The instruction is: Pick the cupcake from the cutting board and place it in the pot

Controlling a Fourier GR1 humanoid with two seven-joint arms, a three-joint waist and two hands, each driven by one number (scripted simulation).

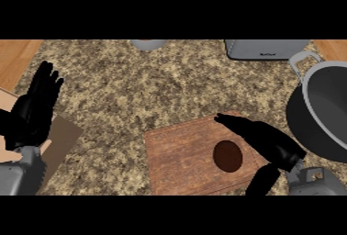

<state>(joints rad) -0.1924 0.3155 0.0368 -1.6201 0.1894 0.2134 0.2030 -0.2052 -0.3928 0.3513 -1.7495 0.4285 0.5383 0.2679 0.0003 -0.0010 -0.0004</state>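
Note:
A dark brown cupcake [227, 156], seen from above as an oval, sits on the right part of the wooden cutting board [183, 160]. My right hand [271, 140] hovers just right of it, fingers straight and pointing up-left past the cupcake, thumb [263, 180] spread low at the board's right edge. The hand is open and holds nothing. The large dark pot [313, 120] with a grey rim and a handle stands at the right edge, just beyond that hand. My left hand [32, 112] rests open at the far left, fingers up.
A grey appliance [266, 49] stands at the back right and a small grey round object [148, 44] at the back middle. A brown flat panel [62, 137] lies under my left hand. Speckled counter [149, 92] stretches between board and back.

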